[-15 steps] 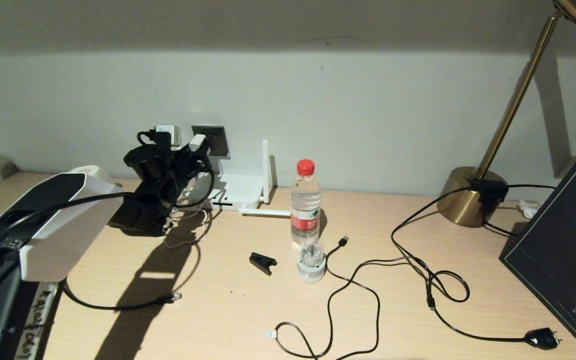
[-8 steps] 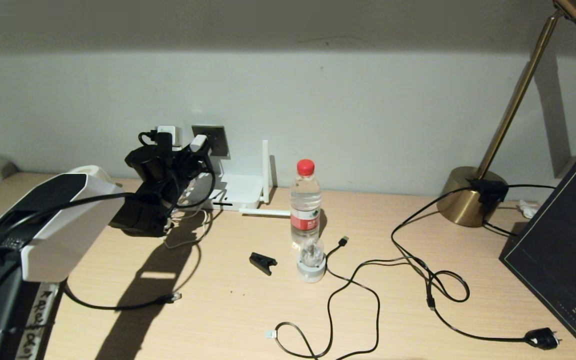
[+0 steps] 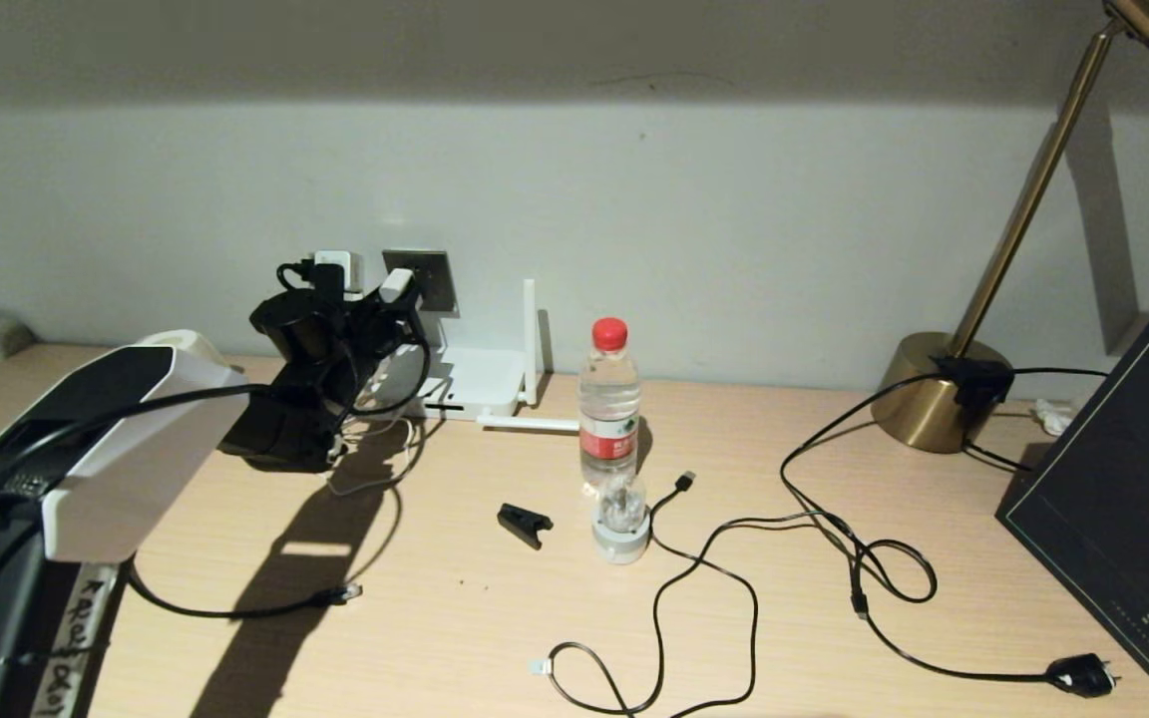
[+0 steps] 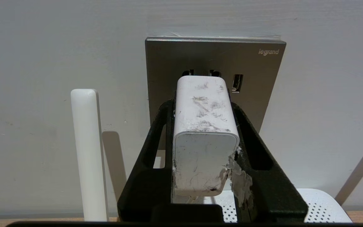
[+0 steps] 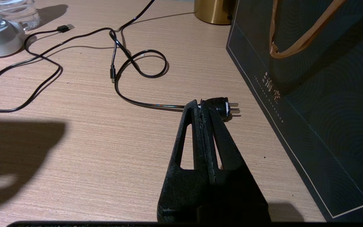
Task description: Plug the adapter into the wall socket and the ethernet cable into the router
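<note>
Fingers [image 4: 250, 148] of the left end effector [image 4: 204, 104] clamp the adapter [image 4: 202, 132] from both sides, its scuffed white body held level and its front end right at the socket [image 4: 263, 78]. Whether the prongs are in the plate's holes cannot be told, since the adapter hides them. In the head view the same end effector [image 3: 390, 299] sits up against the socket [image 3: 432, 274] on the wall, with the adapter [image 3: 394, 283] showing as a white block at its tip. The router [image 3: 470, 384] lies on the surface just below the socket, one antenna upright and another lying flat toward a water bottle [image 3: 609, 399]. The ethernet cable [image 3: 235, 608] trails over the surface well in front of the socket, below the left arm, its plug end lying loose and well apart from the router.

Away from the socket, the right end effector [image 5: 202, 105] has its fingers pressed together with nothing between them, hovering over the surface just beside a black mains plug [image 5: 221, 107] and near a dark bag [image 5: 310, 94]. A brass lamp [image 3: 944, 389] stands far along the wall from the socket.
</note>
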